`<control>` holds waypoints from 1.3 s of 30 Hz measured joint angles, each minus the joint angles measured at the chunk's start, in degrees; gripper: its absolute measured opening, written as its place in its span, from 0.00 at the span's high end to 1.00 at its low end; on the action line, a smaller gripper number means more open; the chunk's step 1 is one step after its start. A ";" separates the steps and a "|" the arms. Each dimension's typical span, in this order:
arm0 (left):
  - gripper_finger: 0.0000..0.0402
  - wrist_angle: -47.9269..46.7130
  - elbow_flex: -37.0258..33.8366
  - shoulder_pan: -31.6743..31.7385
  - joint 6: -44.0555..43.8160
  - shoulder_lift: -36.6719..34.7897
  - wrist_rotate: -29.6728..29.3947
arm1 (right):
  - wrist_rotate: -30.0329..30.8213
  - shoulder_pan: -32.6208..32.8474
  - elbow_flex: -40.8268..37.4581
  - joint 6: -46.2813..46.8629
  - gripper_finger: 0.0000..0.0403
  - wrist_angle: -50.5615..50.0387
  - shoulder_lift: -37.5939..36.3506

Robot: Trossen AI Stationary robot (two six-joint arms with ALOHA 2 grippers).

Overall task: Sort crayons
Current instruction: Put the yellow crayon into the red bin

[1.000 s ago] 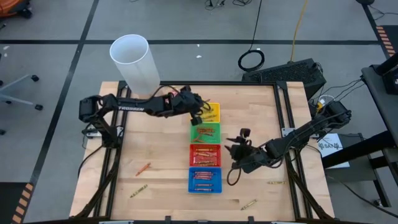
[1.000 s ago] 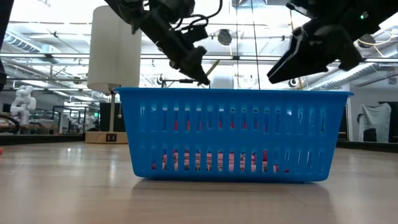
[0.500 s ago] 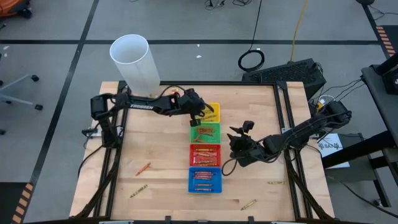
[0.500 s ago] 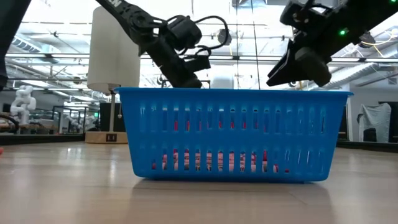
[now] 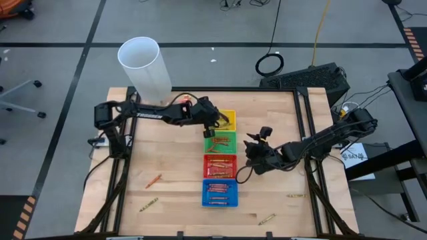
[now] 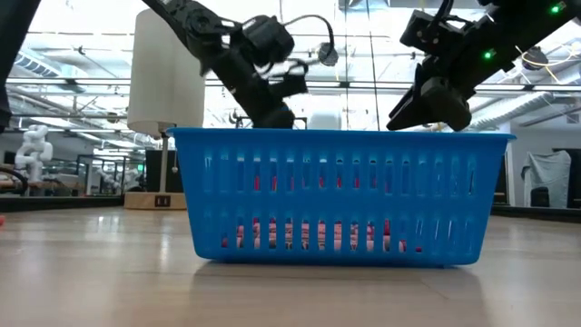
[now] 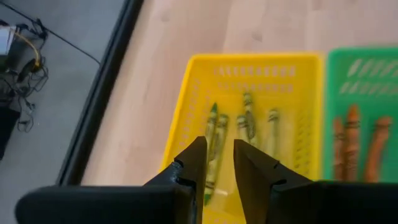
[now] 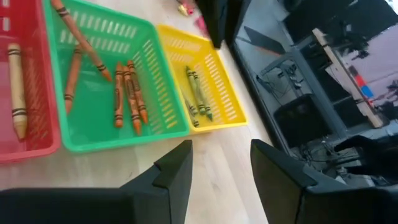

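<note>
**A:** Start at your left: loose crayons [image 5: 153, 181] lie on the bare table [image 5: 167, 153], well apart from the trays. What's your left gripper [image 5: 219, 123] doing?

**B:** It's over the yellow tray [image 7: 186, 106], right at the top of the tray column. In your wrist view the fingers [image 7: 193, 163] stand slightly apart with nothing between them, and olive-yellow crayons [image 7: 245, 121] lie in the tray just beyond.

**A:** And down the column?

**B:** Green tray [image 5: 220, 141] with orange sticks, then the red tray [image 5: 220, 165], then the blue tray [image 5: 220, 192], each with crayons inside. The white cylinder [image 5: 143, 67] stands at the far left corner.

**A:** Now your right side.

**B:** Your right gripper [image 5: 250, 159] hangs just beside the red tray, jaws partly open and empty. Two more crayons [image 5: 267, 218] lie near the front right edge.
</note>
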 joint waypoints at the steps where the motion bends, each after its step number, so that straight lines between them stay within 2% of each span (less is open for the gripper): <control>1: 0.80 -0.58 0.02 -0.41 -0.46 -0.80 0.00 | -0.93 0.09 0.00 0.00 0.64 -0.04 0.00; 7: 0.80 -6.73 -0.01 -3.54 -4.36 -4.68 1.54 | -9.89 1.29 0.00 2.07 0.64 -0.53 0.00; 14: 0.80 -16.33 -0.01 -8.12 -10.38 -5.81 3.76 | -22.60 3.59 0.00 11.62 0.64 -4.52 0.00; 19: 0.80 -20.49 -0.53 -12.49 -12.82 -5.81 4.28 | -33.92 5.01 3.12 23.17 0.64 -16.40 0.00; 26: 0.80 -16.39 -0.53 -18.93 -16.67 -5.81 3.21 | -44.37 9.71 7.90 35.76 0.64 -32.99 -0.07; 29: 0.80 -14.85 -0.53 -21.58 -20.00 -5.81 1.86 | -51.65 12.13 7.91 38.14 0.64 -35.44 -0.04; 33: 0.80 -12.03 -0.53 -25.52 -22.23 -5.81 -2.01 | -57.57 15.66 7.91 42.43 0.64 -36.83 -0.04; 35: 0.80 -11.07 -0.53 -27.43 -23.46 -5.81 -3.38 | -59.56 17.63 7.91 44.94 0.64 -36.68 -0.04; 39: 0.80 -10.70 -0.53 -30.95 -26.70 -5.81 -5.13 | -59.70 22.94 7.91 50.66 0.64 -36.55 -0.04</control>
